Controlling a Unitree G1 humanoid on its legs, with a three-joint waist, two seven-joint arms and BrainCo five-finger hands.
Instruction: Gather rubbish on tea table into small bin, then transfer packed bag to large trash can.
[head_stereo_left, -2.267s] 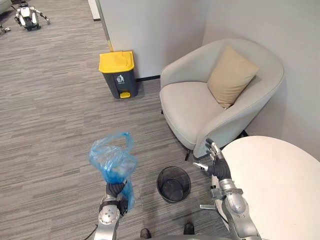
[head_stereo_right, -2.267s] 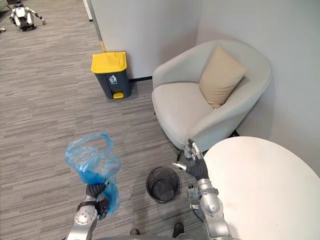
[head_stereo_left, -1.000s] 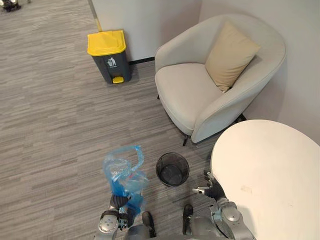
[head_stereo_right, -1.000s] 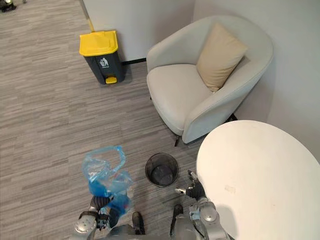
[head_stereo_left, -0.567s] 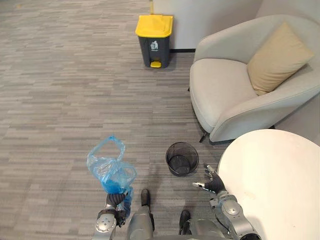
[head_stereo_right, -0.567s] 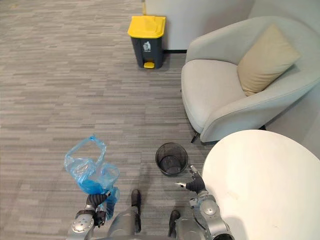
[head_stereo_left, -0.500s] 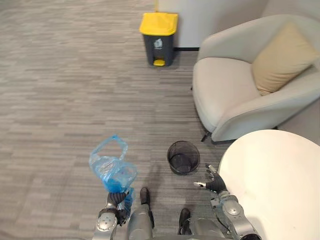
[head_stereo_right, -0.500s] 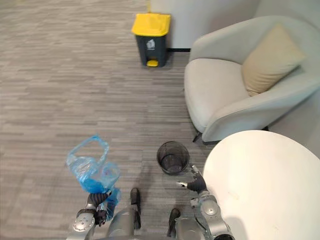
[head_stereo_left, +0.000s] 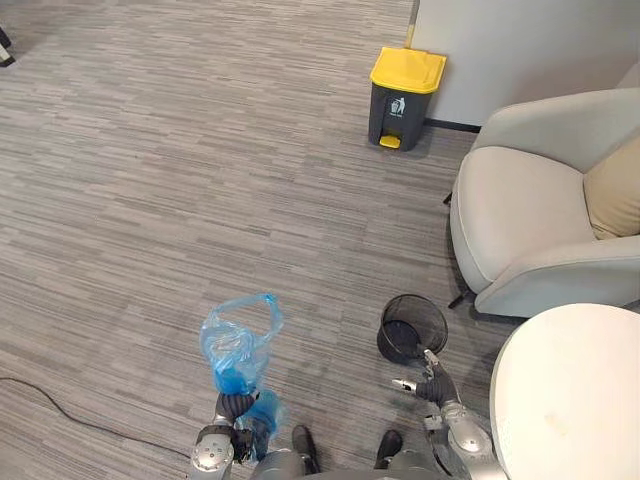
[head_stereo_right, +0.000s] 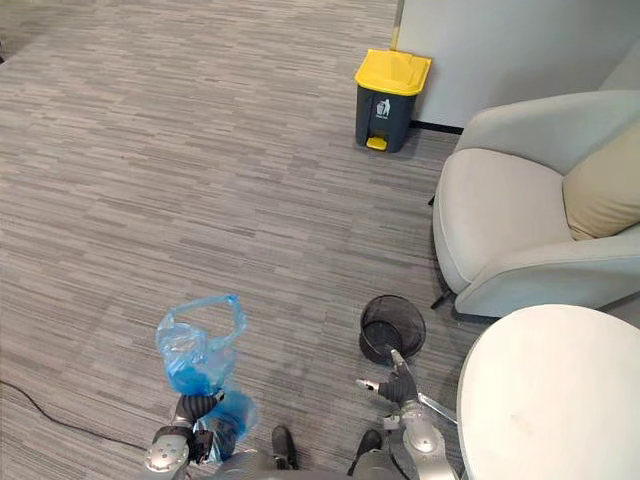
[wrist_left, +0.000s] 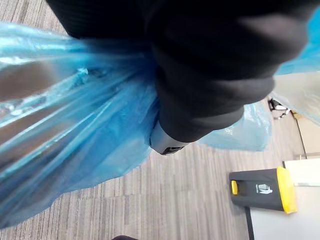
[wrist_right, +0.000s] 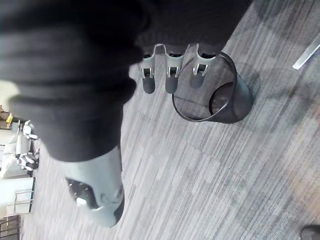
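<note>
A crumpled blue plastic bag (head_stereo_left: 240, 342) stands up from my left hand (head_stereo_left: 234, 408), which is shut on its gathered neck low in the eye views. In the left wrist view the bag (wrist_left: 65, 135) billows past the dark hand cover. The large trash can (head_stereo_left: 404, 86), dark grey with a yellow lid, stands far ahead by the wall and also shows as the can (wrist_left: 262, 189) in the left wrist view. My right hand (head_stereo_left: 431, 386) hangs open beside the small black mesh bin (head_stereo_left: 412, 328). Its straight fingers (wrist_right: 167, 75) hover over the bin's rim (wrist_right: 220, 107).
The white round tea table (head_stereo_left: 570, 400) fills the lower right corner. A pale grey armchair (head_stereo_left: 525, 220) with a tan cushion (head_stereo_left: 614, 190) stands right of the route to the can. A grey wall (head_stereo_left: 530, 45) rises behind the can. Wide striped carpet (head_stereo_left: 200, 180) spreads to the left.
The whole picture has swung, so the camera turned left: can, armchair and table now sit further right. The bag stays gripped in my left hand; my right hand stays open.
</note>
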